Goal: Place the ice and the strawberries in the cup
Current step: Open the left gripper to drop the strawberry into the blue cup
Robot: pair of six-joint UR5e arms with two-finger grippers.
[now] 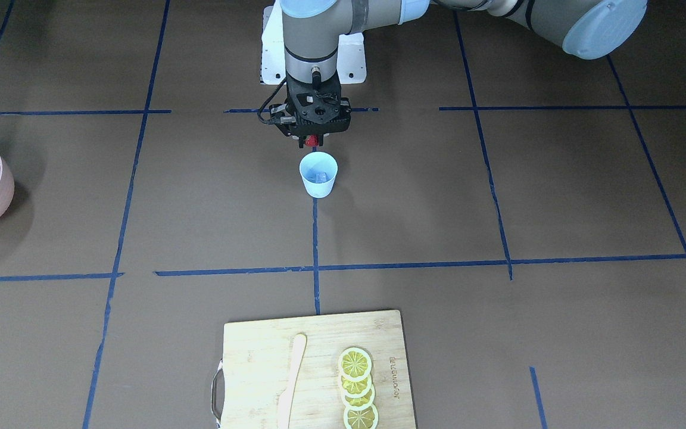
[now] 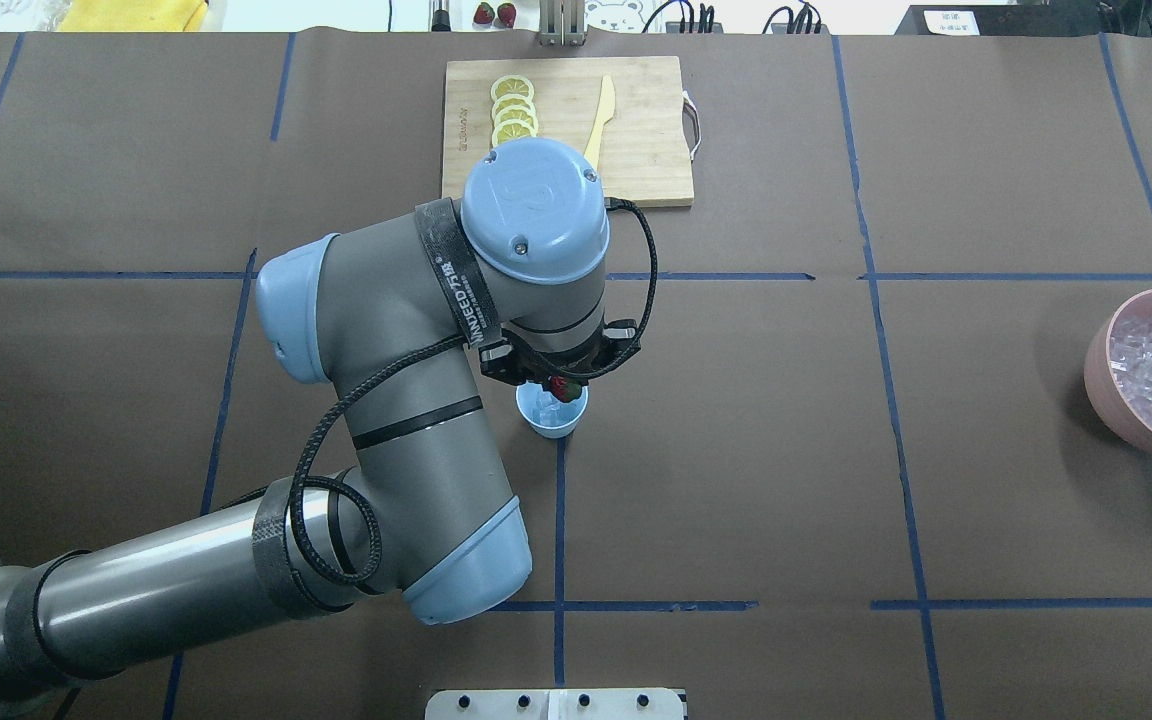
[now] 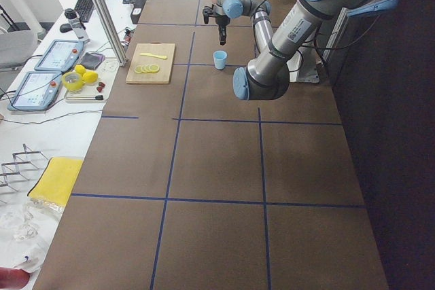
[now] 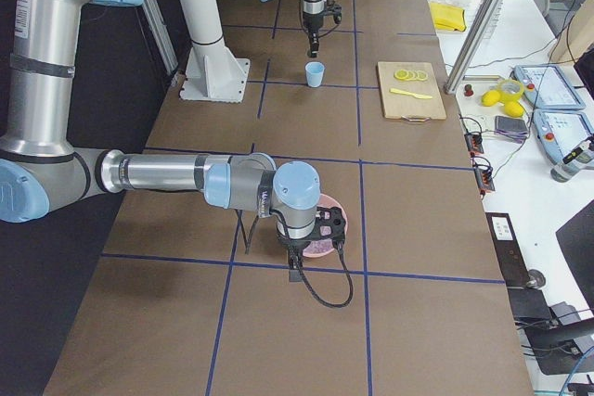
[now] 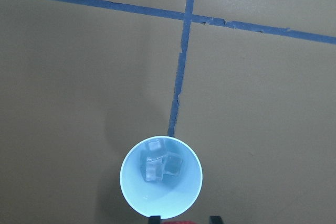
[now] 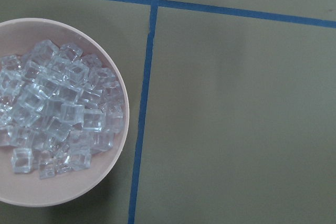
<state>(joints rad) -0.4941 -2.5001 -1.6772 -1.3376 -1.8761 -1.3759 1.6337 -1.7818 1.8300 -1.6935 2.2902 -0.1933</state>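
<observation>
The light-blue cup [image 1: 318, 179] stands on a blue tape line at the table's middle, and shows in the overhead view [image 2: 544, 420] too. In the left wrist view the cup [image 5: 137, 192] holds three ice cubes [image 5: 160, 163]. My left gripper [image 1: 314, 145] is shut on the small red strawberry [image 1: 311, 140], just above the cup's rim on the robot's side; the strawberry also shows in the overhead view [image 2: 560, 387]. My right gripper [image 4: 311, 234] hangs over the pink bowl; I cannot tell if it is open or shut.
The pink bowl [image 2: 1098, 350] full of ice cubes [image 6: 58, 108] sits at the table's right end. A wooden cutting board [image 1: 253, 351] with lemon slices [image 1: 356, 381] and a wooden knife [image 1: 292, 381] lies at the far edge. Two more strawberries [image 2: 494, 14] lie beyond the table.
</observation>
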